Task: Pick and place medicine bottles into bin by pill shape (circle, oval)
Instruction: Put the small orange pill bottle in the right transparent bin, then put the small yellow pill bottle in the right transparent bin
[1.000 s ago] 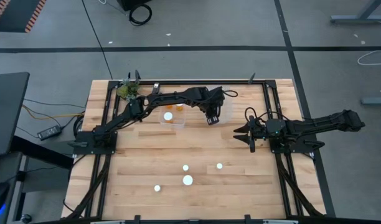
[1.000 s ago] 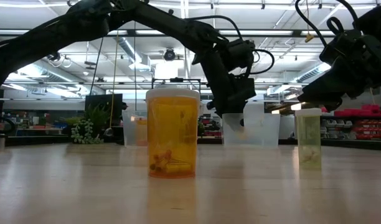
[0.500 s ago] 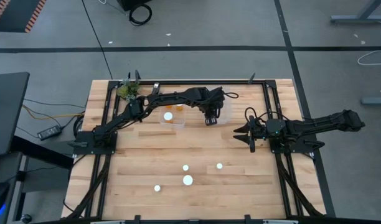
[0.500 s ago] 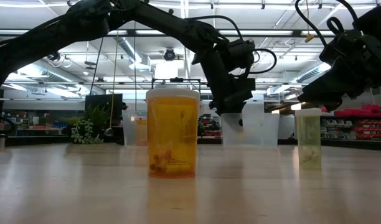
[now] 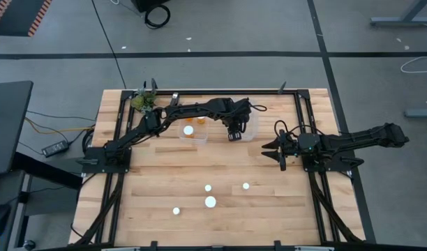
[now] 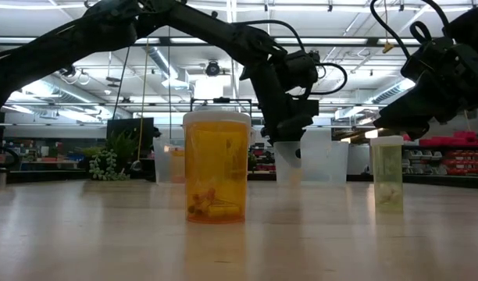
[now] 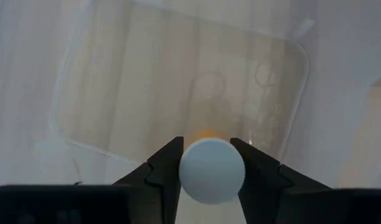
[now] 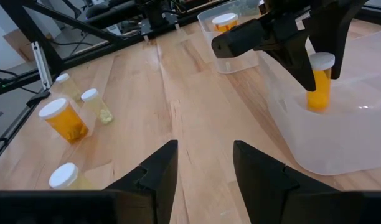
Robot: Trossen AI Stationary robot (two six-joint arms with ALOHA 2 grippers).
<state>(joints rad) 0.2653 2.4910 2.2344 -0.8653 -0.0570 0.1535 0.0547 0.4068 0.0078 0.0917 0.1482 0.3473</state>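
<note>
My left gripper (image 5: 233, 132) is shut on an orange medicine bottle with a white cap (image 8: 318, 92) over the right clear bin (image 5: 250, 124). The left clear bin (image 5: 197, 137) holds more than one orange bottle (image 5: 188, 130). Several more bottles stand upright on their bases on the near middle of the table: a larger orange one (image 5: 210, 202) and smaller ones (image 5: 208, 187), (image 5: 245, 185), (image 5: 176, 210). My right gripper (image 5: 279, 149) is open and empty, right of the bins. My left gripper pinches the bottle at its white cap (image 7: 212, 171) between its two fingers (image 7: 169, 167), one on each side. The fingers come from above, pointing down. The bottle hangs upright below them, its lower end inside the bin's walls; whether it touches the bin floor, I cannot tell.
A small green plant (image 5: 143, 101) stands at the far left corner. Black rails run along the table's left, right and far edges. Bare wood lies between the bins and the standing bottles.
My left gripper, still shut on the orange bottle, has shifted a little toward the table's left over the right bin. The bottle stays upright in the hold.
</note>
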